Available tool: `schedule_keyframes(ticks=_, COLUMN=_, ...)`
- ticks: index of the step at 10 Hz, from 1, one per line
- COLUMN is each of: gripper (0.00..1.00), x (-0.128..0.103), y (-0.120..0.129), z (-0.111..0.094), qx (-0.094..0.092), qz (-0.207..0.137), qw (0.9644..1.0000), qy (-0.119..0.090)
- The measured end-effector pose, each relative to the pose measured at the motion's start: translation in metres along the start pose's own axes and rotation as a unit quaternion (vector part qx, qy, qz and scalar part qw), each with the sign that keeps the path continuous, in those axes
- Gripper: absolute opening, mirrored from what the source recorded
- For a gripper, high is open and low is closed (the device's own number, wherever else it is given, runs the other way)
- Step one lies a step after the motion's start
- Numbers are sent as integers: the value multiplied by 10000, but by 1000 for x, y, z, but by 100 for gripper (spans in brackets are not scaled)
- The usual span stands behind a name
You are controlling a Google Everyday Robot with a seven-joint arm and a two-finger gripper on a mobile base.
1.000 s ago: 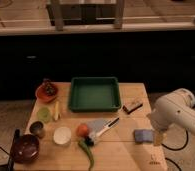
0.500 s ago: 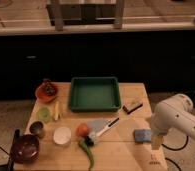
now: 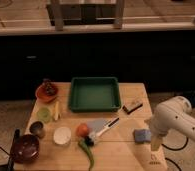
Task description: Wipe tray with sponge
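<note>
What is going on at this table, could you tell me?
A robot arm reaches in at the right side of the table. Its gripper points down, open and holding nothing, just right of the sponge. The sponge lies flat on the table, not yet picked up. The tray sits at the back middle, apart from both, and looks empty. So the wiping has not begun; grasping the sponge seems the likely next step.

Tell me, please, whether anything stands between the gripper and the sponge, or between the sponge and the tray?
Nothing visible does. The gripper hangs just beside the sponge, and only bare table lies between the sponge and the tray.
</note>
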Motion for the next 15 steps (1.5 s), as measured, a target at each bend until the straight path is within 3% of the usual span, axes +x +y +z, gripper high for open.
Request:
schedule_keyframes(ticks=8, gripper=80, x=1, y=4, z=30, qx=-135, qz=-76, qw=9997, qy=-175)
schedule_keyframes(ticks=15, gripper=80, x=4, y=5, z=44, qx=-233, qz=81, qw=9989, qy=-387)
